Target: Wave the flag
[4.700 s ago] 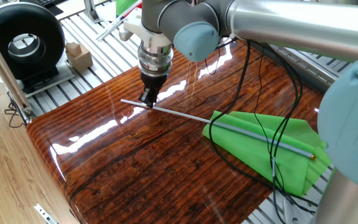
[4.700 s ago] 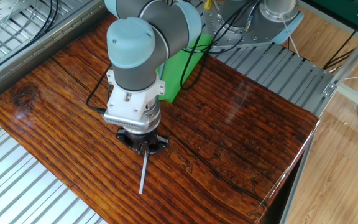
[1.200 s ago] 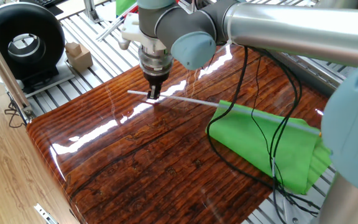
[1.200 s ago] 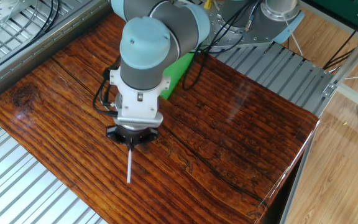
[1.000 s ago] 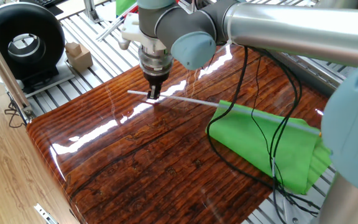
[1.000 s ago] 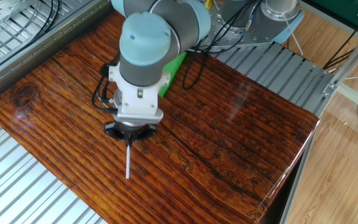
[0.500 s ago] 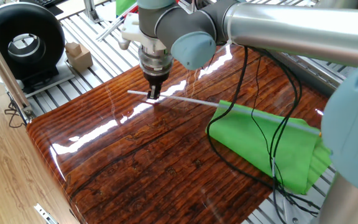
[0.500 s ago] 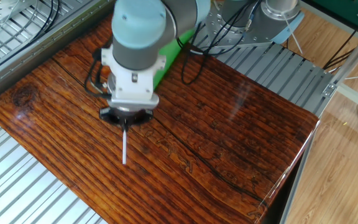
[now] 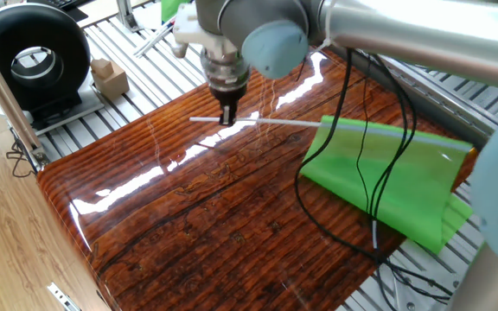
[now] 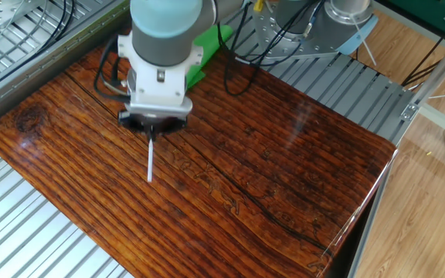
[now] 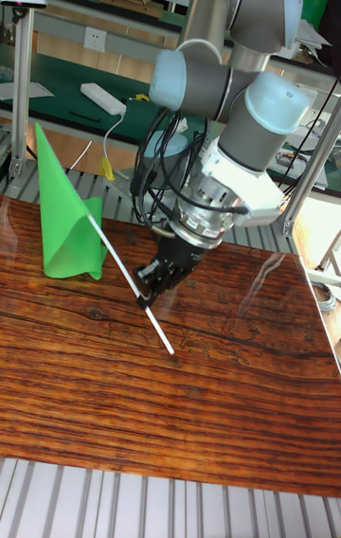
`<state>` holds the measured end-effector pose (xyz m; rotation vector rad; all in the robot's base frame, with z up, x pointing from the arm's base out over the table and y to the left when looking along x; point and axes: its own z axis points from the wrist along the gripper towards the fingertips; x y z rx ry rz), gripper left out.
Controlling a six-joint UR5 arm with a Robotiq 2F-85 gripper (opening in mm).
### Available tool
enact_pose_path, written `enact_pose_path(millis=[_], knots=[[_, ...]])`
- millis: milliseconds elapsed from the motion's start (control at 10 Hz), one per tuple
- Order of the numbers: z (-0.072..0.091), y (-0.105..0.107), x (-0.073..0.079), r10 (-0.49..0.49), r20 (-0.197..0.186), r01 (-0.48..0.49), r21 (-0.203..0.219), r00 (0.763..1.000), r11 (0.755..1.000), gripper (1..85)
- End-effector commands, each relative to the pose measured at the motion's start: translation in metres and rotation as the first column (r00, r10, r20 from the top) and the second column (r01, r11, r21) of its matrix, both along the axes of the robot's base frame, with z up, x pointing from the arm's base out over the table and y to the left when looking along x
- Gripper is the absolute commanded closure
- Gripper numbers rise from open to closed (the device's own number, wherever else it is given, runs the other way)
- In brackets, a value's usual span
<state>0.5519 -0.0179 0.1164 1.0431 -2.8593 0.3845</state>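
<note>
Movement shows first in the flag (image 9: 387, 177): over the last few seconds its rod has swung from lying slantwise across the desk (image 9: 188, 225) with the cloth slumped flat at the far corner, to a lifted, tilted line with the green cloth raised and partly spread. Half a second ago the cloth sat lower and more crumpled; now, in the tall fixed view, it (image 11: 64, 216) stands up from the desk like a folded pennant, only its lower edge near the wood. The gripper (image 9: 226, 116) has travelled toward the back edge of the desk as well, as the other fixed view makes plain, where the wrist and the short free end of the rod (image 10: 151, 162) sit further up the wood than a second ago. I judge this to mean that the wave is under way, one sweep of a swing rather than a finished gesture. The gripper is closed on the rod near its bare end, the jaws pinching it so that a short stub sticks out past them. The arm reaches out over the desk with the wrist pointing roughly downward and canted slightly, the tool well above the surface, so the rod's stub end rides clear of the wood.
</note>
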Motion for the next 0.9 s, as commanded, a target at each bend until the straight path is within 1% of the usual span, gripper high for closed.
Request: enact_pose_path(millis=[0,100,200,300,400,500,600,700,800], knots=[[0.019,-0.008,-0.021,-0.085,-0.031,0.083,-0.051,0.996,0.995,84.7],[0.021,-0.006,-0.026,-0.122,-0.040,0.119,-0.062,0.992,0.991,84.7],[0.021,0.000,-0.032,-0.170,-0.052,0.168,-0.048,0.984,0.985,84.7],[0.019,0.008,-0.037,-0.206,-0.070,0.205,-0.012,0.976,0.979,84.7],[0.018,0.017,-0.046,-0.253,-0.103,0.257,0.025,0.962,0.966,84.7],[0.020,0.021,-0.052,-0.279,-0.122,0.284,0.033,0.953,0.958,84.7],[0.022,0.015,-0.050,-0.256,-0.110,0.259,0.017,0.961,0.966,84.7],[0.025,0.000,-0.038,-0.170,-0.076,0.169,-0.028,0.982,0.985,84.7],[0.031,-0.017,-0.026,-0.072,-0.051,0.067,-0.093,0.996,0.993,84.7]])
